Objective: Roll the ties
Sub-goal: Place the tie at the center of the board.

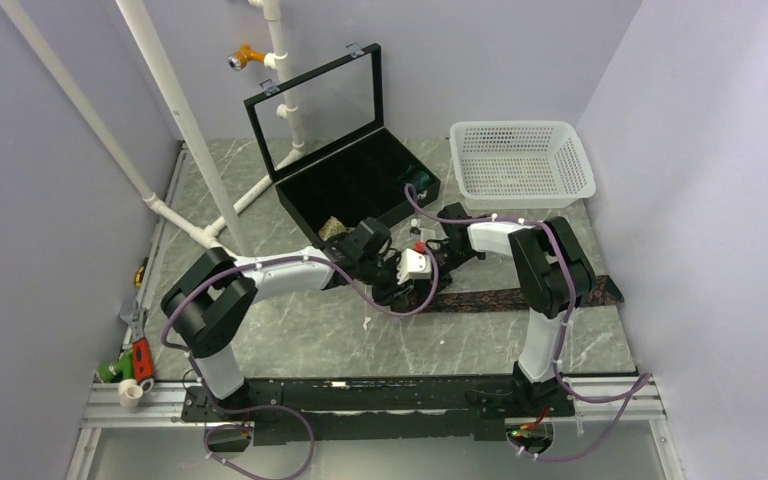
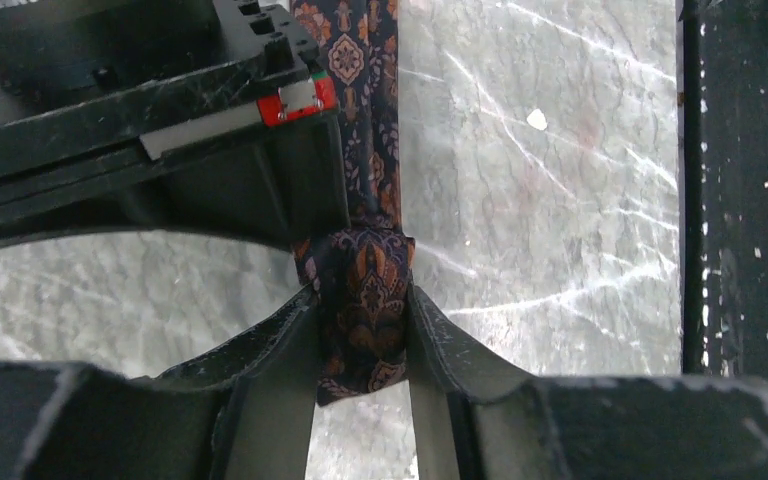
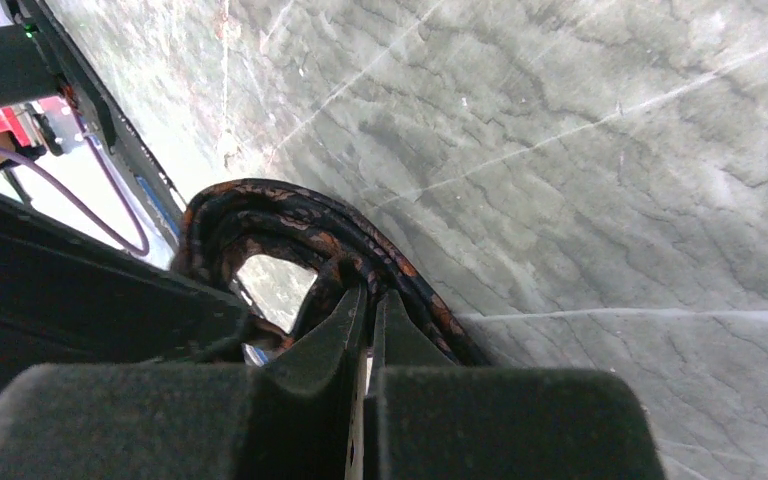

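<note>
The dark brown-maroon tie (image 1: 520, 297) lies flat on the marbled table (image 1: 310, 330), running from the right edge toward the centre, where its end is wound into a small roll (image 2: 363, 300). We see the left gripper (image 2: 363, 320) clamping this roll, one finger pressed against each side. The right gripper (image 3: 368, 300) has its jaws brought together, with the coil looped around their tips; we cannot tell whether a layer is pinched between them. The two grippers meet almost touching over the roll, and the right one's black body crowds the left wrist view.

Behind them stands an open black case (image 1: 360, 180) with a glass lid, holding a tan speckled tie (image 1: 335, 228) and a teal tie (image 1: 420, 180). A white basket (image 1: 520, 128) sits to its right. Purple cables (image 1: 360, 290) drape along both arms. The left arm stretches rightward from a raised elbow. The right arm rises upright, then folds leftward and down.
</note>
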Motion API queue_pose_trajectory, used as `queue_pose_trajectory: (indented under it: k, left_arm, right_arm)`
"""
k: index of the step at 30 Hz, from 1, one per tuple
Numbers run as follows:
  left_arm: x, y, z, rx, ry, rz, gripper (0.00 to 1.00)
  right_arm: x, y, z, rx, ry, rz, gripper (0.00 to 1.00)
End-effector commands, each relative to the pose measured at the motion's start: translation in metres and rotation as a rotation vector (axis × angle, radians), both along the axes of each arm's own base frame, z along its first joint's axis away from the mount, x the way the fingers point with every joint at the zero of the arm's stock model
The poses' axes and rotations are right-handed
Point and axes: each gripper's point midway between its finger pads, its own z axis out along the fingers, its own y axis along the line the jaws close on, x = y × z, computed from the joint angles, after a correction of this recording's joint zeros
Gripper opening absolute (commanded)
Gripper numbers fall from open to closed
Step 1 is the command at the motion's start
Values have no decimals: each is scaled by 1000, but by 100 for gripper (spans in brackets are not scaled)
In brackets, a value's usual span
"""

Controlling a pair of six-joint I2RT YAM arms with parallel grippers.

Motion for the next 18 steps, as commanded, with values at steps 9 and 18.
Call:
queue_pose_trajectory:
  k: [9,18]
  left_arm:
    - [12,1,-61,109,17,86,44]
    - [-6,23,-78,202,43,43,37]
  right_arm:
    - [-20,5,2,44,19,15,0]
    - [-13,-5,30,72,35,-25,20]
